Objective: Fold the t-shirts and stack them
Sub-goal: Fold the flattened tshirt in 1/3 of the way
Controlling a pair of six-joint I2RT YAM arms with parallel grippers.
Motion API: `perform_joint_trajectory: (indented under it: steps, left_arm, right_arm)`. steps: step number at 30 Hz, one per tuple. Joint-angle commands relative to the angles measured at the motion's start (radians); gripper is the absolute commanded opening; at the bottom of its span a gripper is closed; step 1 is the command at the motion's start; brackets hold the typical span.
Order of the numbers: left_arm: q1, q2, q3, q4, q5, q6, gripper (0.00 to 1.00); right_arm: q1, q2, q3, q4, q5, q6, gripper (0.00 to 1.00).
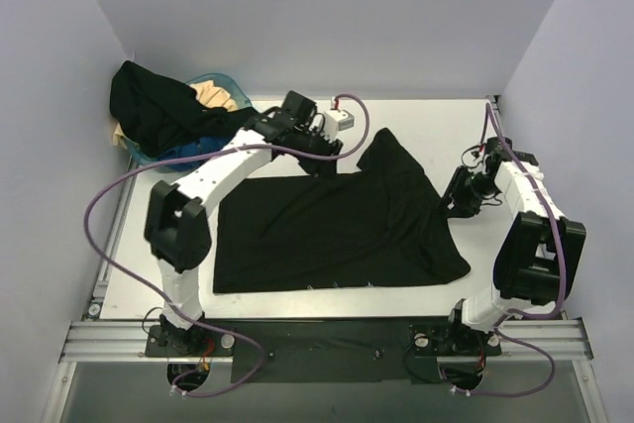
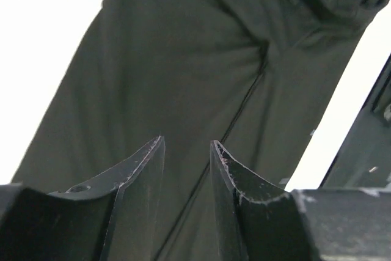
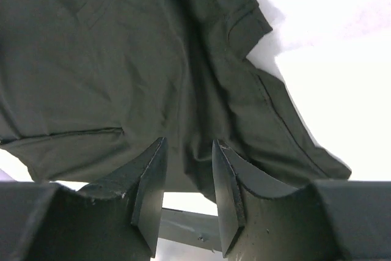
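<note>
Closest to the lens, the left gripper (image 2: 187,142) has its fingers parted with nothing between them, poised over the far edge of the black t-shirt (image 1: 337,225). At far left, the teal basket (image 1: 226,80) holds a heap. A crumpled black garment (image 1: 149,106) is draped over its rim, with a cream shirt (image 1: 213,96) showing beside it. The black t-shirt lies spread mid-table (image 1: 446,126), mostly flat, with one part jutting toward the far side and creases gathering near its right edge. Over that edge the right gripper (image 3: 188,142) is likewise parted and empty. The cloth looks light, limp and quick to bunch. I judge it best pinched at hems or sleeve seams, both arms lifting together so the fold falls evenly rather than dragging.
</note>
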Motion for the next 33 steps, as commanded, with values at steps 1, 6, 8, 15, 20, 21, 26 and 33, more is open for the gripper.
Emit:
perform_joint_trajectory:
  steps: [1,6,8,15,20,21,26,33]
  left_arm:
    - [-0.105,0.163,0.073,0.225,0.096,-0.396,0.45]
    - [-0.198,0.365,0.205,0.276,0.037,-0.494,0.46]
    - [-0.214,0.437,0.312,0.269,0.017,-0.536,0.47]
    - [-0.252,0.571,0.414,0.25,-0.093,-0.56,0.52]
    - [-0.258,0.639,0.443,0.249,-0.102,-0.559,0.52]
    - [-0.261,0.657,0.452,0.246,-0.102,-0.554,0.53]
    - [-0.263,0.685,0.492,0.259,-0.061,-0.563,0.53]
    - [-0.263,0.688,0.512,0.252,-0.059,-0.557,0.06]
  right_arm:
    - [-0.002,0.082,-0.01,0.051,-0.071,-0.035,0.31]
    - [0.006,0.184,0.022,0.083,-0.038,-0.009,0.31]
    - [0.008,0.221,0.04,0.094,-0.033,0.004,0.31]
    - [0.027,0.285,0.048,0.139,-0.041,0.03,0.21]
    - [0.032,0.273,0.048,0.142,-0.055,0.016,0.01]
    - [0.032,0.275,0.049,0.14,-0.058,0.016,0.0]
    - [0.04,0.273,0.059,0.126,-0.078,0.002,0.0]
    - [0.046,0.271,0.069,0.113,-0.091,-0.01,0.0]
